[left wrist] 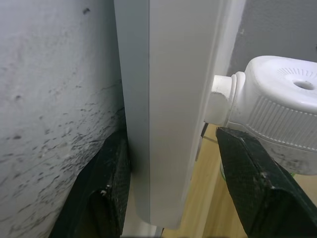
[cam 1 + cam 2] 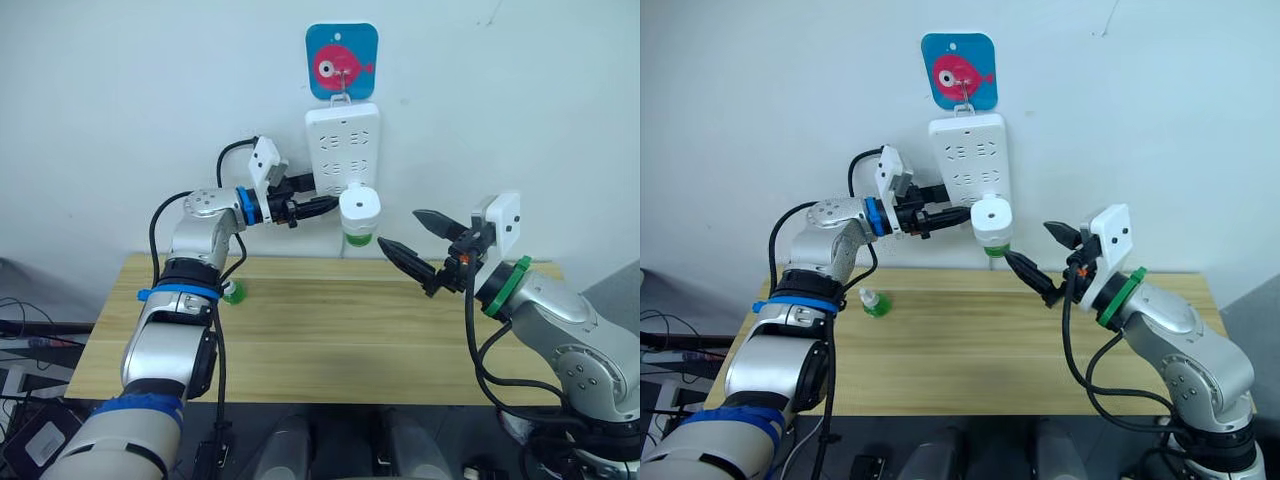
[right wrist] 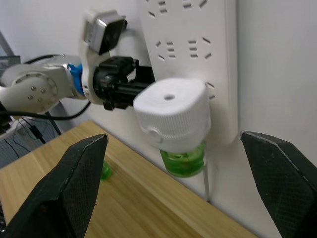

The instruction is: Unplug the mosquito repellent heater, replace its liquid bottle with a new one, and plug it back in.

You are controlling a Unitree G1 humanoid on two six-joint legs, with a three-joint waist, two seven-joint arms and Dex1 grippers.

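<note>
Two hands flanked the mosquito repellent heater (image 2: 359, 208), which sat plugged into the power strip (image 2: 342, 148) above the worktop (image 2: 330, 330). The left hand (image 2: 325, 205) straddled the strip's edge, fingers parted; the right hand (image 2: 412, 238) gaped wide nearby. Bracing the strip, then pulling straight out, seemed best.

White power strip (image 2: 342, 148) hangs on the wall from a hook under a blue fish sticker (image 2: 342, 61). Mosquito repellent heater (image 2: 359, 209) plugged in at the strip's lower end, green liquid bottle (image 2: 358, 238) beneath it. Left gripper (image 2: 322, 205) reaches to the strip's lower left edge, just beside the heater (finger state unclear). Right gripper (image 2: 412, 238) open, fingers spread, near the heater's right, apart from it. Small green bottle (image 2: 233, 292) stands on the wooden table (image 2: 330, 340).
</note>
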